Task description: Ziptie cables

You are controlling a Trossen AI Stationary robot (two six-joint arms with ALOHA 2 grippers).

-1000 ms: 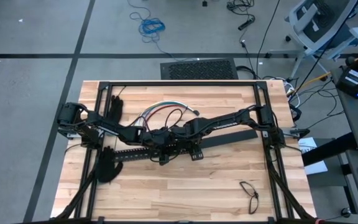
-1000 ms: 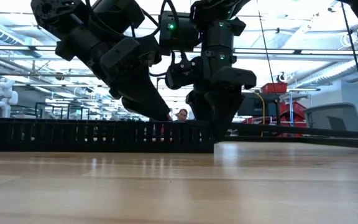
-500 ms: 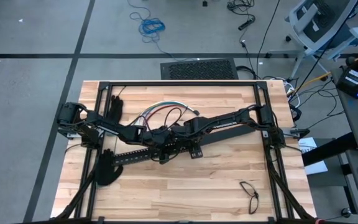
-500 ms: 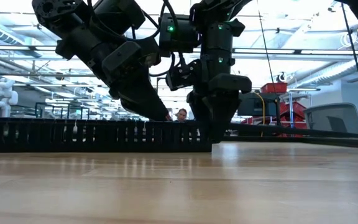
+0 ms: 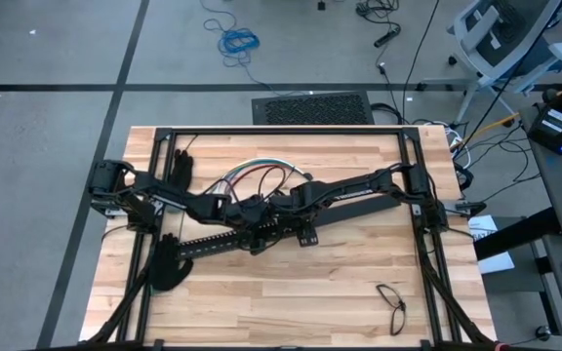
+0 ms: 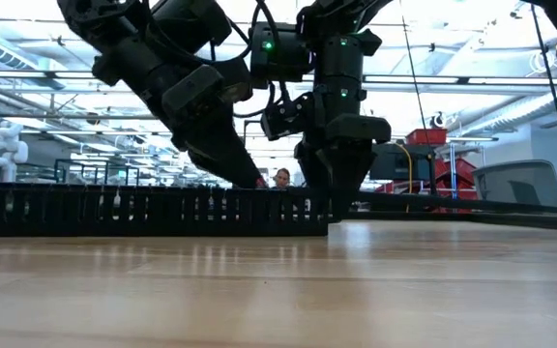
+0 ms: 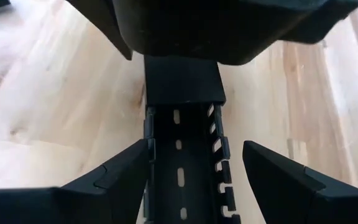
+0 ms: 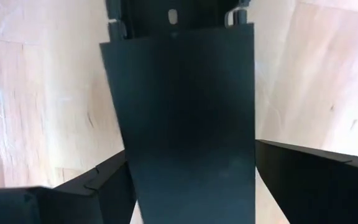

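The cables (image 5: pixel 259 175), a loose bundle of red, white and green wires, lie on the far middle of the table, and no gripper touches them. A long black slotted bar (image 5: pixel 213 240) rests flat on the wood, with a flat black strip (image 5: pixel 359 214) running on from its right end. My left gripper (image 7: pixel 194 168) slants down over the bar (image 7: pixel 182 143), open, a finger on each side. My right gripper (image 8: pixel 191 168) points down over the strip (image 8: pixel 179 112), open, its fingers flanking the strip's two long edges. I see no zipties.
Black gloves lie at the far left (image 5: pixel 181 171) and near left (image 5: pixel 169 261). A thin dark loop (image 5: pixel 393 304) lies near the front right corner. A black frame (image 5: pixel 281 130) borders the table. Bare wood is free along the front.
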